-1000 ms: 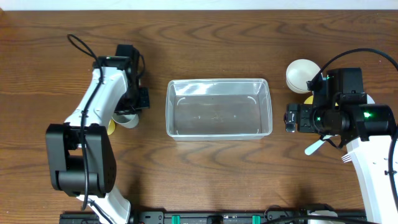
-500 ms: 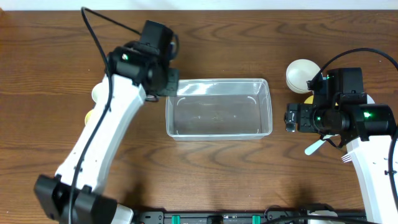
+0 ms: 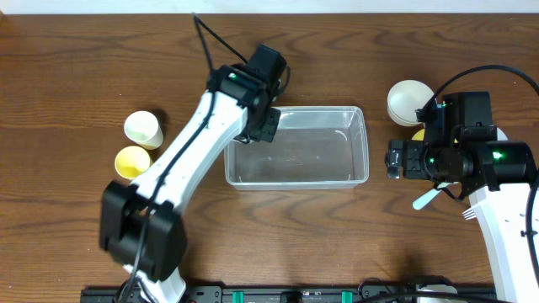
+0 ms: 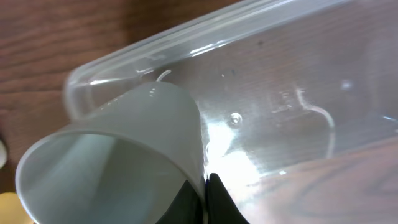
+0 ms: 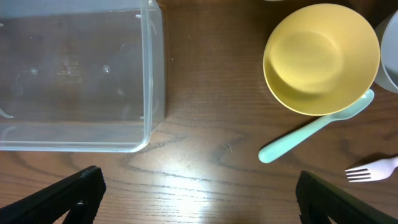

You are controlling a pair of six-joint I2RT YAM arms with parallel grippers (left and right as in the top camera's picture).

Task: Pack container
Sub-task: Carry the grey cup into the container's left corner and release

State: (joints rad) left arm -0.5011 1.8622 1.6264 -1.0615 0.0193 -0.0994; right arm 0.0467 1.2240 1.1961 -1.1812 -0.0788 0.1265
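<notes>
The clear plastic container (image 3: pixel 303 156) stands in the middle of the table with nothing in it. It also shows in the left wrist view (image 4: pixel 292 74) and the right wrist view (image 5: pixel 74 74). My left gripper (image 3: pixel 259 128) hovers over the container's left end. In the left wrist view it (image 4: pixel 205 193) is shut on the rim of a pale cup (image 4: pixel 112 162), held tilted above the container's corner. The overhead view hides this cup under the gripper. My right gripper (image 3: pixel 392 160) is open and empty to the right of the container, seen also in its wrist view (image 5: pixel 211 199).
A white cup (image 3: pixel 143 128) and a yellow cup (image 3: pixel 132 160) stand at the left. At the right are a white bowl (image 3: pixel 410 101), a yellow bowl (image 5: pixel 320 56), a teal spoon (image 5: pixel 311 134) and a white fork (image 5: pixel 373 169).
My left arm has swung from the cups at the left over to the container's left end, carrying a pale cup. The right arm has not moved.
</notes>
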